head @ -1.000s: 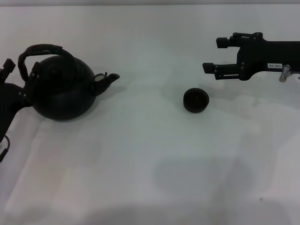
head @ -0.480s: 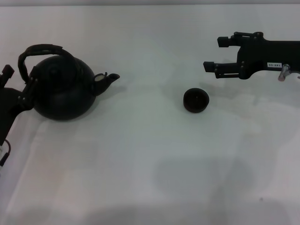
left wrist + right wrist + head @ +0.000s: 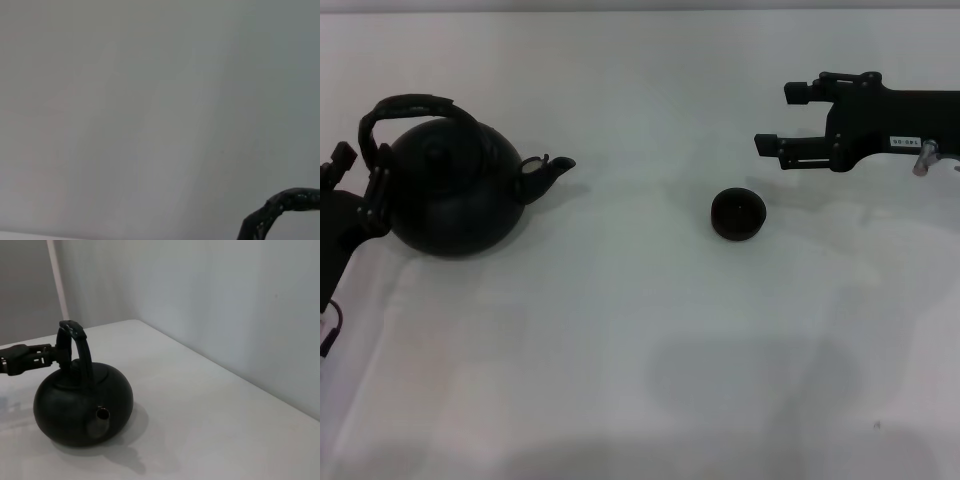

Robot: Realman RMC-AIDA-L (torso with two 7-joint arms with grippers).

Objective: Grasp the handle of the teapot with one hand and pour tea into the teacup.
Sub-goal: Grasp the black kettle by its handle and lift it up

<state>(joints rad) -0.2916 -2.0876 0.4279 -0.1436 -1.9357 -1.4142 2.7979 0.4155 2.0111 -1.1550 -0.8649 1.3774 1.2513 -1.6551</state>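
On the right tool (image 3: pixel 773 119), spread wide beyond the teacup (image 3: pixel 738 214), a white label is unreadable.

L tool (image 3: pixel 358 172) closer to handle (image 3: pixel 408 105)

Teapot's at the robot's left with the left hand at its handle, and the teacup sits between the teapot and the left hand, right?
Not quite. The teacup sits between the teapot and the right hand, not the left. The left hand is at the handle on the teapot's far side from the cup. The head view shows it.
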